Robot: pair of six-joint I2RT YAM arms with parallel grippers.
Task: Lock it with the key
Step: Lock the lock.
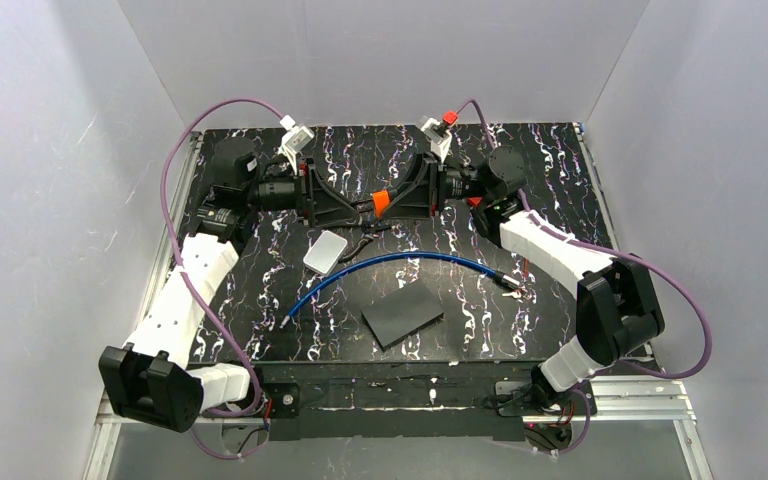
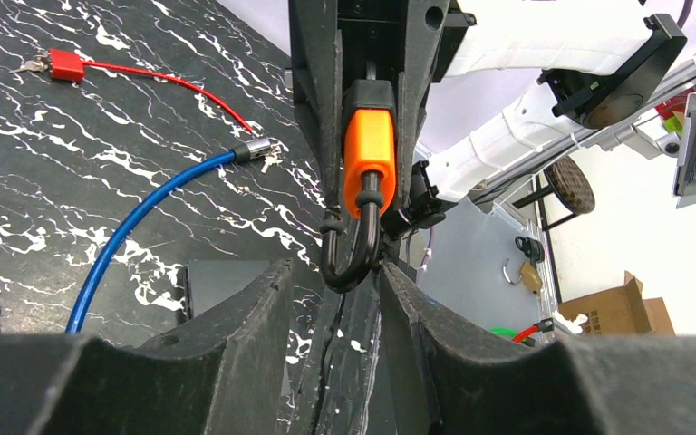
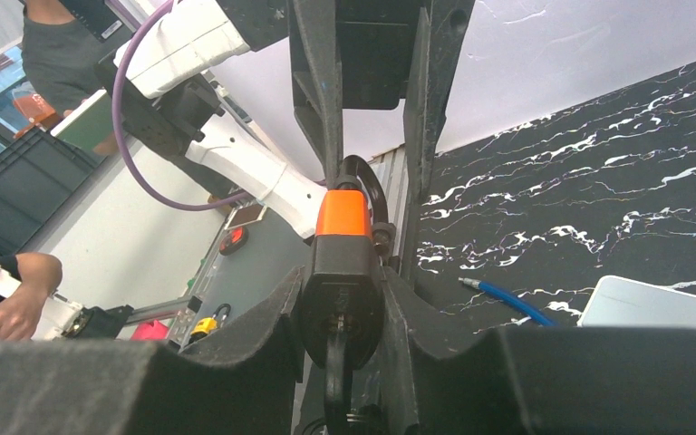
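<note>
Tabletop [image 1: 480,320]: lock [image 1: 420,257] near right gripper [image 1: 388,200], apparently untouched.

Item: the lock [image 1: 410,257], a long, thin, bright-blue flexible cable with a glossy sheath. It lies loose and flat on the black white-veined tabletop [image 1: 540,150], unlooped, in one shallow arch across the middle. Its left end sits nearer the front edge. Its right end carries a silver metal tip [image 2: 252,149], and the two ends lie well apart.
</note>
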